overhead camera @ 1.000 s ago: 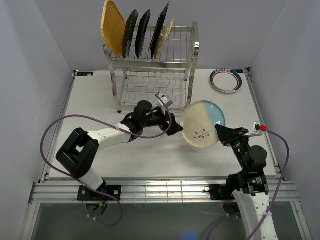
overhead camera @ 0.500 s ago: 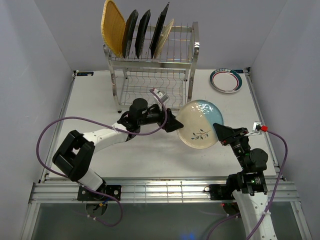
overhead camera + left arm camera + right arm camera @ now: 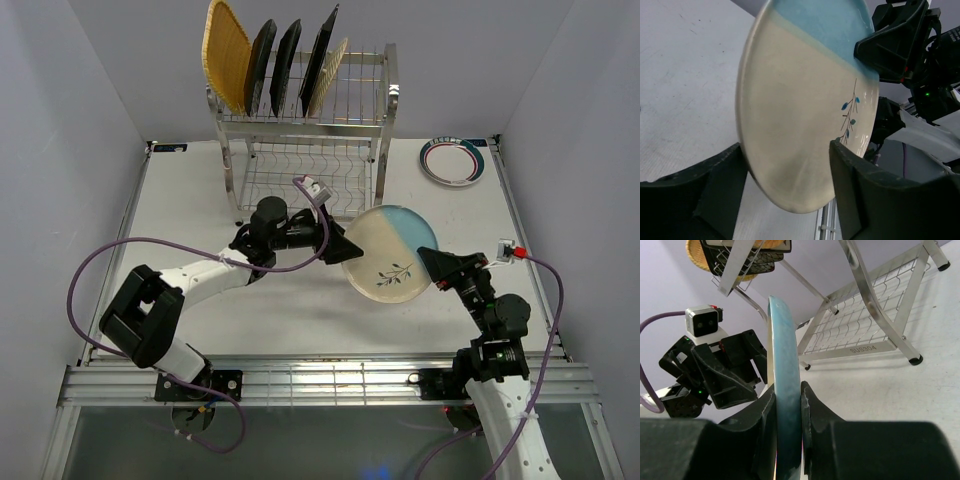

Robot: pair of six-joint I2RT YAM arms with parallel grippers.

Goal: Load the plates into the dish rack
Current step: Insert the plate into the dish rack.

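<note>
A round cream-and-blue plate [image 3: 390, 255] with a leaf sprig stands on edge above the table's middle. My right gripper [image 3: 428, 262] is shut on its right, blue rim [image 3: 785, 390]. My left gripper [image 3: 350, 248] is open, its fingers [image 3: 725, 175] straddling the plate's left cream edge [image 3: 805, 100]. The dish rack [image 3: 300, 130] stands at the back, and its top shelf holds a woven plate [image 3: 226, 55] and several dark and pale plates [image 3: 288, 62] on edge. A teal-rimmed white plate [image 3: 453, 160] lies flat at the back right.
The rack's lower shelf [image 3: 865, 325] holds nothing and sits just behind the held plate. Purple cables [image 3: 100, 270] loop beside both arms. The table's raised border [image 3: 505, 180] runs close to the teal-rimmed plate.
The right arm has carried the plate leftward. Its cream edge now sits between the left gripper's fingers, which have narrowed a little.
</note>
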